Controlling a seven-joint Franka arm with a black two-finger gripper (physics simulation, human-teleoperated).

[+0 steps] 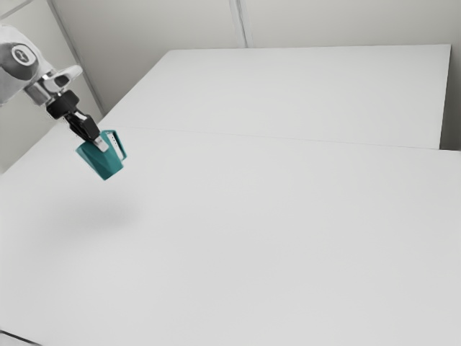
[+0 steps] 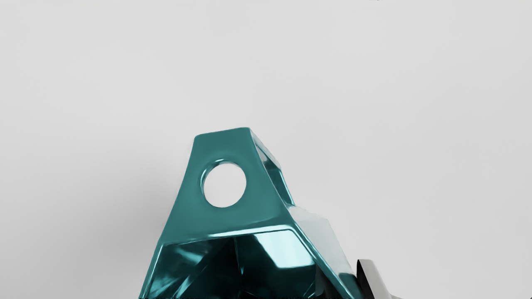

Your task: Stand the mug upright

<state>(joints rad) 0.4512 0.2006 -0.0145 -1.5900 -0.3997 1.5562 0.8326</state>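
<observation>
Clearly, the mug [image 1: 101, 160] is held aloft by the gripper [image 1: 99, 141], near the exterior view's left, and is not yet set upright on the table [image 1: 288, 231]. Its wall is clamped by the tool, with a pale fingertip seen against the teal surface close to the handle [image 1: 122, 146]; the opposite finger is hidden. The body is tilted, its wider mouth turned up toward the gripper and its narrower base pointed down and toward the exterior view's right. Below it, a soft shadow [image 1: 101, 216] is cast on the white tabletop, and a gap is left between mug and surface. In the wrist view, the hollow inside is shown facing the camera, a round hole is seen in the flat top of the handle, and one finger [image 2: 371, 276] is placed along the outside of the mug.
</observation>
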